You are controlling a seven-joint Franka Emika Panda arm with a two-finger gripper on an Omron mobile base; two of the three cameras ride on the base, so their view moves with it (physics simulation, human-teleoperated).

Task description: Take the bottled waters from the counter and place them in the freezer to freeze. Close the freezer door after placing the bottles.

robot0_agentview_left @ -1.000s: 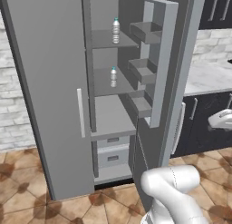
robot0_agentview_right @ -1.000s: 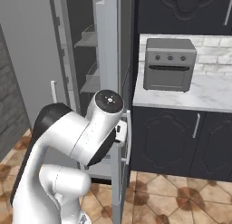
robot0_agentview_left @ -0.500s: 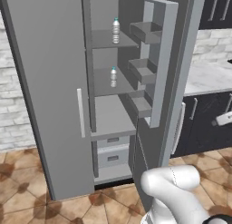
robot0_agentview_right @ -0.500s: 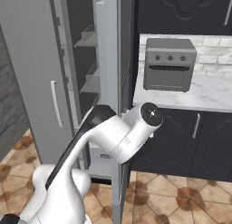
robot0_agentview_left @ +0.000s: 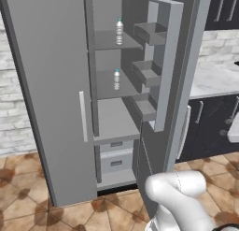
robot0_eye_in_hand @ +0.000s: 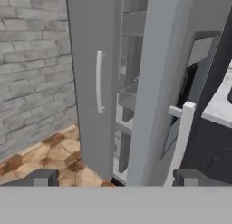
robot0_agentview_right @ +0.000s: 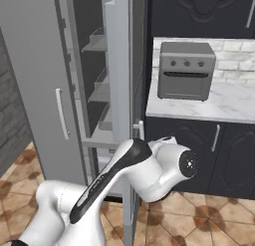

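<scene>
Hand (robot0_eye_in_hand: 116,177) fully open, empty, facing the outer edge of the freezer door (robot0_eye_in_hand: 154,82) with its slim handle (robot0_eye_in_hand: 183,137) just ahead and to one side.

Risks, as judged from this position:
- Open fingertips could catch the handle or the door edge instead of pressing flat; a glancing push would slide off and leave the door ajar.
- Door swung wide, door bins (robot0_agentview_left: 149,75) projecting inward; a hard swing could jar the shelves and topple the upright bottles.
- Bulky forearm (robot0_agentview_right: 149,165) close beside the door's lower edge, near the tabletop (robot0_agentview_right: 229,103) cabinets; could jam between the two during the swing.

Contents:
- Freezer (robot0_agentview_left: 112,85): bottled waters on grey shelves, upper bottle (robot0_agentview_left: 119,32) on the top shelf, lower bottle (robot0_agentview_left: 116,79) on the shelf beneath, both upright, near the front.
- Lower drawers (robot0_agentview_left: 114,155): shut, contents not visible.
- Door bins: appear empty.
- Tabletop: carries a toaster oven (robot0_agentview_right: 185,70).
</scene>
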